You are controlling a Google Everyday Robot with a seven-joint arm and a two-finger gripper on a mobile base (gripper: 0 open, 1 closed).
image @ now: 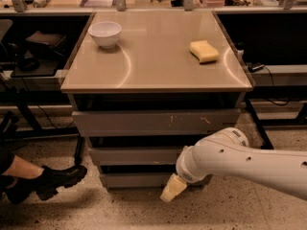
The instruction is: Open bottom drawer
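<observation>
The bottom drawer [132, 179] is shut, its front running left of and just behind the gripper [172, 188], which hangs near the floor; open or closed, I cannot tell. The front is handleless, likely rigid and slick, so hook its top edge.

No legible text or labels, pincer [171, 190] low beside bottom drawer [134, 179]

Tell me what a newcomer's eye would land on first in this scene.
The big white robot arm reaching in from the lower right stands out most, its gripper low by the floor in front of the bottom drawer. Next come the white bowl, back left, and the yellow sponge, back right, on the tan cabinet top. A black boot shows at lower left.
</observation>
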